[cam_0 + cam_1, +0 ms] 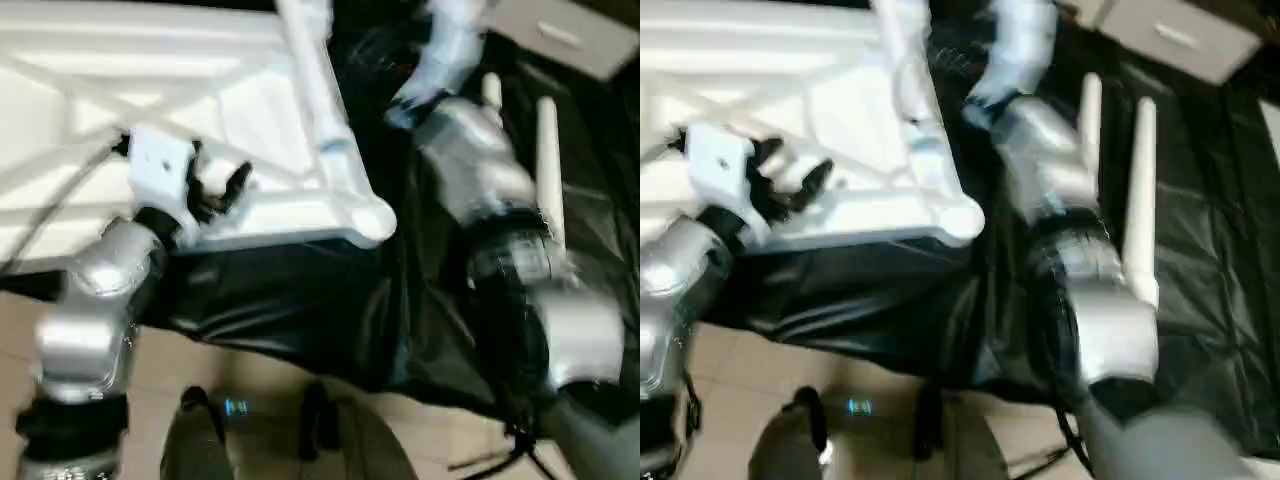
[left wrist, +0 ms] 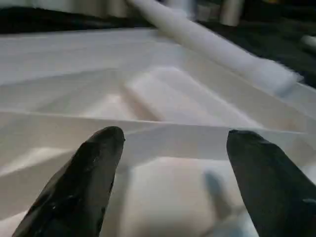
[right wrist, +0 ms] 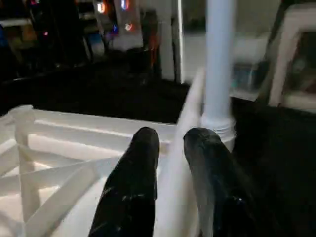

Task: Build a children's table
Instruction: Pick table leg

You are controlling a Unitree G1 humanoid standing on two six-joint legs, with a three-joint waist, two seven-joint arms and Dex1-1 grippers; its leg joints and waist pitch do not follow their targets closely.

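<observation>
A: Where is the tabletop [image 1: 120, 90]?

B: Upside down on the black-draped counter [image 1: 1200, 250], ribs up so its corner sockets face up. 1 leg [image 3: 218, 59] stands in a far socket; 2 spare legs [image 1: 1140, 190] lie beside the right arm.

A: And the tools?

B: The left tool [image 1: 222, 188] hangs wide over the near rim, empty. The right tool [image 3: 170, 148], fingers narrowed with nothing between, sits near the standing leg.

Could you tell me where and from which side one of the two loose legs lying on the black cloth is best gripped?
I would take the loose leg around the middle of its round shaft, coming from above with the fingers across its width. It lies flat on the black cloth beside the second leg with a gap between them, so a finger probably fits down each side; the taper makes the ends less sure.
</observation>
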